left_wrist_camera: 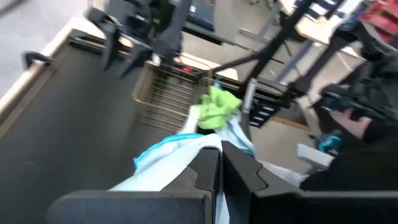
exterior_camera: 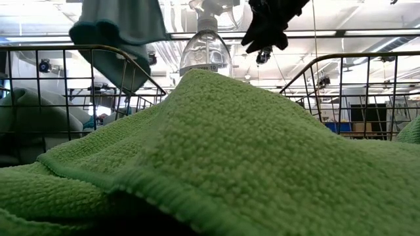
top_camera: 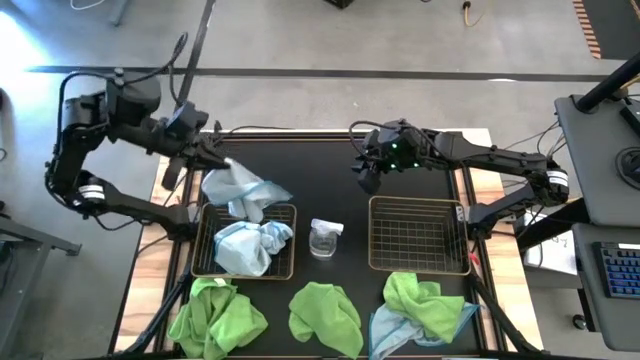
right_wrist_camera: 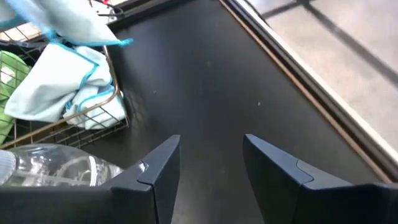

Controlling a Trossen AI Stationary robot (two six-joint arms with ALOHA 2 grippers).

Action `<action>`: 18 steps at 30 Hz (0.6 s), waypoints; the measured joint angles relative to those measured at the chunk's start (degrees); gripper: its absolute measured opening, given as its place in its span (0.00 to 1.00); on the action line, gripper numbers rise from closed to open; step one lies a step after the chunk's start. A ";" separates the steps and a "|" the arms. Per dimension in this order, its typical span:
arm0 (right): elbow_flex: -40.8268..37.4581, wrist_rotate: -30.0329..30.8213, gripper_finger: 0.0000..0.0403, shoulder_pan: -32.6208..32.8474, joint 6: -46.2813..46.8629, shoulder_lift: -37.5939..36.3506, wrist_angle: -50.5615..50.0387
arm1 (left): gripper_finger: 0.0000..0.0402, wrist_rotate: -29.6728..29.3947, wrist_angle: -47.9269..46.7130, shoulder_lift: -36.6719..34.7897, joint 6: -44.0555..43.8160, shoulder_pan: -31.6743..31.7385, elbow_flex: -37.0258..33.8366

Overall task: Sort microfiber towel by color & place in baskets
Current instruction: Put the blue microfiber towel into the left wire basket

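Note:
My left gripper [top_camera: 213,155] is shut on a pale blue microfiber towel [top_camera: 240,190] held up over the far rim of the left basket [top_camera: 205,262]. Another pale blue towel [top_camera: 245,246] lies bunched in that basket. The right basket [top_camera: 418,235] holds nothing. My right gripper [top_camera: 365,175] hovers open above the dark table beyond the right basket, with nothing between its fingers [right_wrist_camera: 155,171]. Three lime green towels [top_camera: 215,315] [top_camera: 325,315] [top_camera: 420,298] lie along the near edge. The rightmost one lies on a blue towel [top_camera: 385,335]. My left gripper pinches a bunched part of the pale blue towel [left_wrist_camera: 202,144] between its two shut fingers, slanting down from the table's far left. One layer or several, I cannot tell. The towel [exterior_camera: 118,36] hangs slack below the fingers, clear of the table, above the left basket.
A small clear plastic container [top_camera: 325,238] stands between the two baskets. In the low view a green towel [exterior_camera: 230,151] fills the foreground. The dark mat beyond the baskets is bare, and the table's wooden edges run along both sides.

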 joint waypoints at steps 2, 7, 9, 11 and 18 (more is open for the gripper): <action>0.00 0.03 0.41 0.02 1.82 0.00 -0.97 | 0.00 -0.04 0.44 -0.95 -1.01 -2.19 -1.90; 0.00 0.02 0.41 0.02 6.18 0.00 -3.21 | 0.00 -2.61 0.58 -3.99 -3.62 -6.44 -6.49; 0.00 0.08 0.41 0.28 8.18 0.00 -3.69 | 0.00 -4.01 0.54 -5.13 -4.72 -7.92 -8.51; 0.00 0.05 0.41 0.66 9.33 0.00 -4.40 | 0.00 -4.05 0.62 -6.20 -5.48 -9.31 -10.60; 0.00 0.06 0.40 3.48 13.96 0.00 -5.55 | 0.00 -4.07 0.19 -10.84 -7.19 -12.33 -19.89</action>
